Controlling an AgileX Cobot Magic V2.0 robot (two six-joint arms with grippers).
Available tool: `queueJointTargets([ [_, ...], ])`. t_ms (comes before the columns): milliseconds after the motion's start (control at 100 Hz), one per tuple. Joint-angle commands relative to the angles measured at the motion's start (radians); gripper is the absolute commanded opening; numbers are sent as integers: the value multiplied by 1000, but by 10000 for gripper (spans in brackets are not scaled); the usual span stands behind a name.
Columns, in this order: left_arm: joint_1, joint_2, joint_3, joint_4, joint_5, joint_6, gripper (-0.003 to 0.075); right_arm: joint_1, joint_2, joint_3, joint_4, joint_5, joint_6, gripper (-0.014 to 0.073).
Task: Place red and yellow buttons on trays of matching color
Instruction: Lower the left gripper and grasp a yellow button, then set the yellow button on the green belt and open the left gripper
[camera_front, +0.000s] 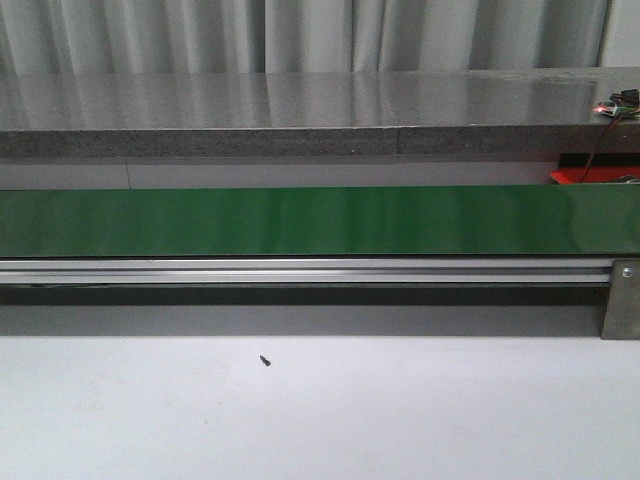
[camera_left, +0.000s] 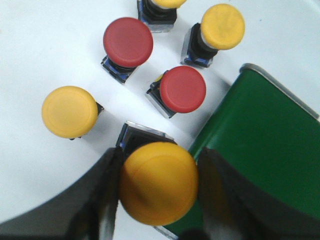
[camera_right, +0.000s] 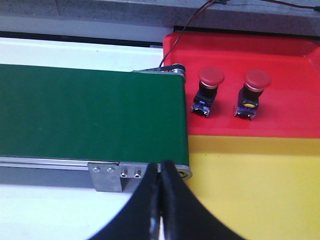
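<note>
Front view: just green conveyor belt (camera_front: 300, 222) and white bench (camera_front: 400, 410), no arms, no buttons, only sliver of red tray (camera_front: 590, 176) at right edge.

Left wrist cam: left gripper (camera_left: 157, 192) fingers pinching yellow button (camera_left: 158, 183) right by belt end; two red buttons (camera_left: 128, 42) and more yellow ones (camera_left: 69, 111) loose on bench.

Right wrist cam: right gripper (camera_right: 160, 200) fingers pressed together, nothing held, hovering by belt end. Two red buttons sit upright on red tray; yellow tray (camera_right: 260, 185) just beside it.
</note>
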Motion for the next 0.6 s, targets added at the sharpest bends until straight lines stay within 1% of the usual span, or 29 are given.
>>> queueJointTargets([
  [0, 2, -81, -31, -20, 1, 10, 135, 2, -2, -26, 0, -78, -10, -59],
  [80, -9, -97, -31, -20, 24, 23, 135, 2, -2, -26, 0, -78, -10, -59],
  [200, -58, -101, -29, -22, 32, 25, 135, 2, -2, -26, 0, -78, -10, -59],
  [410, -159, -94, -29, -27, -6, 25, 135, 2, -2, -26, 0, -78, -10, -59],
  [590, -202, -39, -29, -31, -11, 25, 136, 2, -2, -26, 0, -78, -10, -59],
])
